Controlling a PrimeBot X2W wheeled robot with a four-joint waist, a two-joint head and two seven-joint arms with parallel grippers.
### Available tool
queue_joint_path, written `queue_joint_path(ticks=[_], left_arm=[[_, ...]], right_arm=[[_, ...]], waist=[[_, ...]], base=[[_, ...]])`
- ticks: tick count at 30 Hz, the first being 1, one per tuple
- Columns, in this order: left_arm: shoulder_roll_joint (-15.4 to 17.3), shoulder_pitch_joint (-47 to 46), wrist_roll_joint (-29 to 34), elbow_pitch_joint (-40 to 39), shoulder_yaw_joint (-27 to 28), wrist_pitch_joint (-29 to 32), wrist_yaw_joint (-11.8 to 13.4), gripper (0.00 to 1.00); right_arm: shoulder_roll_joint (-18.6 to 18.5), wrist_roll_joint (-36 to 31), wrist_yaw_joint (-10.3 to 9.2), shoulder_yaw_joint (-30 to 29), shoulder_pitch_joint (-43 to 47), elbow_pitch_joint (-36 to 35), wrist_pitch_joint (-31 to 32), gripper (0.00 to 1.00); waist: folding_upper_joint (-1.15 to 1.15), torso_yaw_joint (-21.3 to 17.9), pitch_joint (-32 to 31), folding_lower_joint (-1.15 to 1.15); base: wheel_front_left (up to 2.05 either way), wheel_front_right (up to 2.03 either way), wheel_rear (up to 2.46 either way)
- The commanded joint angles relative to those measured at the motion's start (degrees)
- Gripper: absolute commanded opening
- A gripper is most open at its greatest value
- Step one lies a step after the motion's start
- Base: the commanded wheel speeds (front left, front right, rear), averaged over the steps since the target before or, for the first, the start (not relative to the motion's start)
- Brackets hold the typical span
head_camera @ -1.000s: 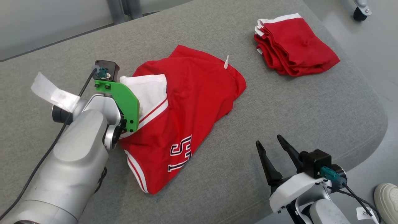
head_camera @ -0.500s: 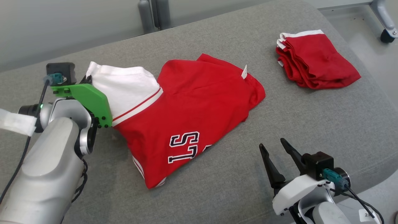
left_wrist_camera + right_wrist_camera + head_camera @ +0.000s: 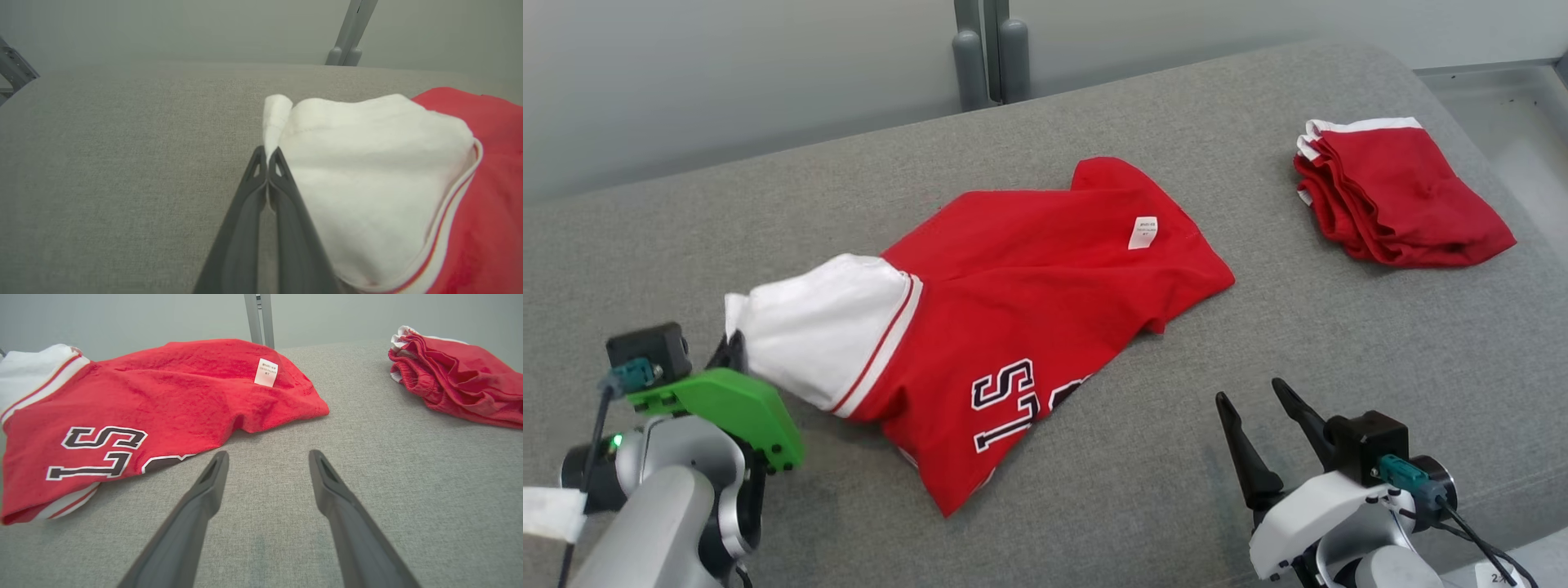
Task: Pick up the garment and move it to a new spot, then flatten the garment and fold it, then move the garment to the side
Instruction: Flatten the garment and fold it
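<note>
Rumpled red jersey [image 3: 1054, 269], white sleeve [image 3: 825, 339], black lettering [image 3: 1005, 404], mid cushion [image 3: 768, 212], left gripper [image 3: 267, 152] clamped on sleeve, right gripper [image 3: 268, 454] spread, empty

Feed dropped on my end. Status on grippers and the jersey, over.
Left gripper shut on white sleeve of jersey. Right gripper open, empty. Jersey rumpled on grey cushion, not yet folded. Folded red garment apart, far right.

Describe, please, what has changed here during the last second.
The left pincer, shut on the white sleeve, drew it out to the robot's left, unfolding it off the red jersey. The right pincer stayed open and idle; the folded red garment stayed put.
</note>
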Motion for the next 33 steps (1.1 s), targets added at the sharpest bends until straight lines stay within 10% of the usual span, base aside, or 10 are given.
queue_joint_path(ticks=[1,5,8,24,33], left_arm=[[0.22,2.16,-0.11,-0.84,0.27,-0.74,0.53,0.00],[-0.18,5.08,-0.78,-1.62,0.06,-1.56,0.56,0.18],[-0.93,7.11,-1.35,-1.31,0.05,-2.65,0.70,1.00],[-3.57,15.22,-0.07,-5.78,3.89,-19.60,-3.02,1.00],[-7.77,21.23,11.21,-15.51,11.73,-20.64,-8.63,1.00]], right_arm=[[-0.04,-0.46,-0.05,0.22,0.84,-0.38,0.29,1.00],[-0.05,-0.62,-0.05,0.47,0.82,-0.45,0.56,1.00],[-0.04,-0.65,-0.05,0.61,0.97,-0.55,0.83,1.00],[-0.06,0.69,-0.05,-2.47,1.27,-1.24,0.43,1.00],[-0.04,2.54,-0.05,-6.37,-0.55,-0.31,-1.82,1.00]], waist=[[0.00,0.45,-0.51,0.00],[0.00,0.59,-0.99,0.00],[0.00,0.76,-1.45,0.00],[0.00,3.25,-4.05,0.00],[0.00,6.50,-5.11,0.00]], base=[[0.00,0.00,0.00],[0.00,0.00,0.00],[0.00,0.00,0.00],[0.00,0.00,0.00],[0.00,0.00,0.00]])
